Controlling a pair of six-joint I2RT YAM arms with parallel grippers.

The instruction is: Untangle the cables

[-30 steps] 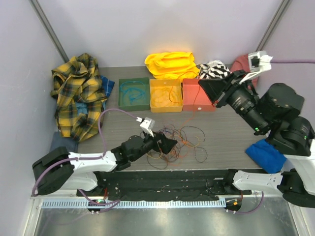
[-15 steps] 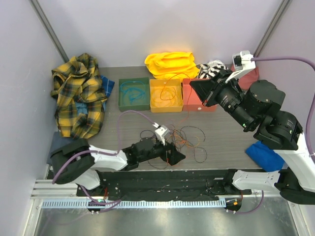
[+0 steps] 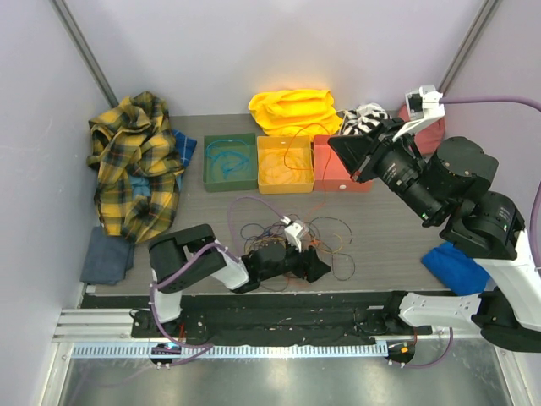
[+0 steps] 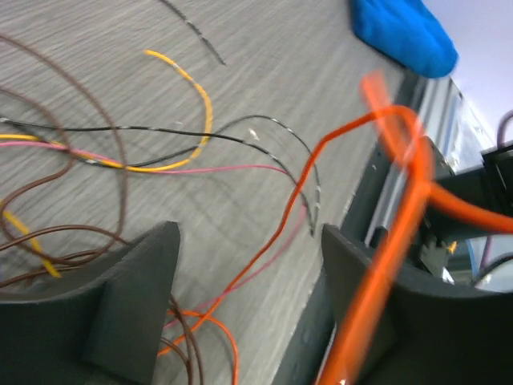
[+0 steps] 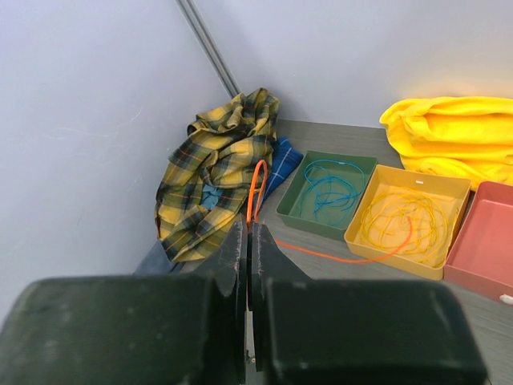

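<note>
Blurred orange cables (image 4: pixel 398 233) hide part of the left pincer (image 4: pixel 248 241).

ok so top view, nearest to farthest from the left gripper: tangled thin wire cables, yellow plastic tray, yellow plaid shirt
1. Tangled thin wire cables, lying right at the left gripper.
2. Yellow plastic tray, at the back, middle.
3. Yellow plaid shirt, far left.

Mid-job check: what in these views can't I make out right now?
- Top view: left claw covers part of the cables; any grip hidden.
- Left wrist: orange cable blurred near lens, cut off at bottom edge.
- Right wrist: right claw fills the lower frame, hiding the cables; red tray cut by right edge.
</note>
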